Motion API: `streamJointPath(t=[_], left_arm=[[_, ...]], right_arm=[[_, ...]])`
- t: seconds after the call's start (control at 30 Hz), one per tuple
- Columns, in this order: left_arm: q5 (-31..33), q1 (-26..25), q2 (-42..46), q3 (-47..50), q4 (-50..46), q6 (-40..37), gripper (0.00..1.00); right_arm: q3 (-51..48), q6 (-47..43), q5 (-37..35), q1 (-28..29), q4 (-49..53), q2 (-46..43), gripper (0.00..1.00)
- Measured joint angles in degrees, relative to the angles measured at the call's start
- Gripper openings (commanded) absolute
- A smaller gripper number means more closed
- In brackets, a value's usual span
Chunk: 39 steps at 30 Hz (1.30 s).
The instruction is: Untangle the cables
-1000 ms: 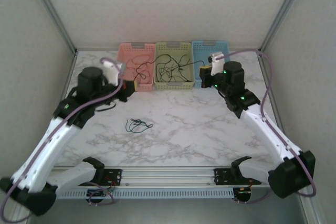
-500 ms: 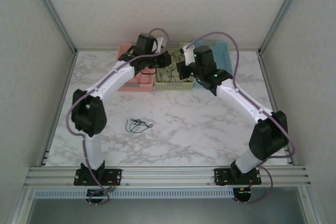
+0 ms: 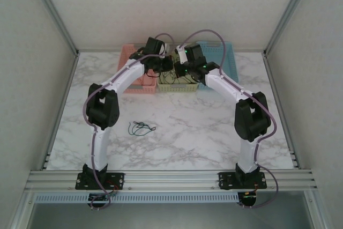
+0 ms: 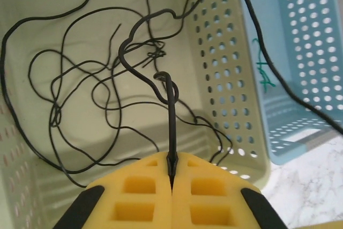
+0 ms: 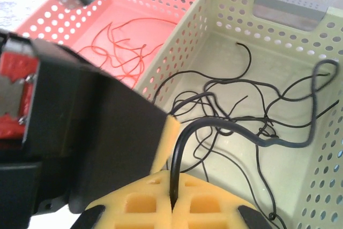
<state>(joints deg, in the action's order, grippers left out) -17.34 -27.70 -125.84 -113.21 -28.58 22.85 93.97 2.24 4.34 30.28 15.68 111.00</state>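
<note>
Left wrist view has the left tool [image 4: 171,160] clenched on a black cable [image 4: 170,105] at bottom centre, yellow pads pressed together, the strand rising to a small loop mid-frame. Beneath it the other black cables [image 4: 80,105] sprawl tangled over the floor of the pale green basket [image 4: 214,79]. The blue basket [image 4: 316,52] is at the right (a scrap of green wire [image 4: 262,71] lies in it).

Right wrist view shows the right tool [image 5: 172,199] likewise clamped on a black strand [image 5: 214,127] over the same basket; I cannot tell whether it is the same cable. The pink basket [image 5: 96,20] with red-orange cables [image 5: 123,46] sits upper left.

The step in hand, I judge, is lowering the held strands into the green basket. Done well, the tools lower the strands into the basket and let go. If that loop tightens, ease back rather than haul, or the light basket may lift off the bench [image 3: 203,127].
</note>
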Motion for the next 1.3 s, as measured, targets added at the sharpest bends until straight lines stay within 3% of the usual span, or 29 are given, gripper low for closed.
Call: streamJointPath(t=[0.07,0.23,0.4,0.6,0.67,0.83,0.93,1.1,1.3], left_arm=[[0.1,0.2,-0.6,0.0,-0.1,0.3,0.29],[0.1,0.5,-3.8,-4.5,-2.1,1.3,0.49],[0.1,0.6,-4.1,-6.2,-3.5,1.1,0.58],[0.8,0.8,-1.9,-3.5,-4.3,0.7,0.59],[1.6,1.2,1.3,0.3,-3.8,0.7,0.59],[5.6,2.0,16.4,13.6,-1.5,0.2,0.63],[7.6,2.2,27.7,21.1,1.4,0.0,0.63],[9.6,2.2,41.7,30.3,4.5,-0.6,0.64],[10.5,2.2,48.7,38.9,4.3,-0.6,0.66]], right_arm=[[1.1,0.1,-0.1,-0.6,0.1,1.5,0.00],[1.6,1.1,-1.3,-2.1,0.7,3.9,0.00],[1.5,2.3,-2.3,-3.6,1.2,4.4,0.00],[1.5,2.7,-3.3,-3.8,1.7,4.4,0.00],[1.6,2.9,-3.2,-3.8,1.7,4.7,0.02],[2.7,3.6,-3.0,-3.8,3.5,7.0,0.28],[2.7,3.4,-2.2,-3.8,4.6,7.2,0.38],[2.8,2.7,0.7,-3.8,5.2,7.2,0.49],[4.0,0.6,5.8,-3.1,6.9,7.1,0.56]])
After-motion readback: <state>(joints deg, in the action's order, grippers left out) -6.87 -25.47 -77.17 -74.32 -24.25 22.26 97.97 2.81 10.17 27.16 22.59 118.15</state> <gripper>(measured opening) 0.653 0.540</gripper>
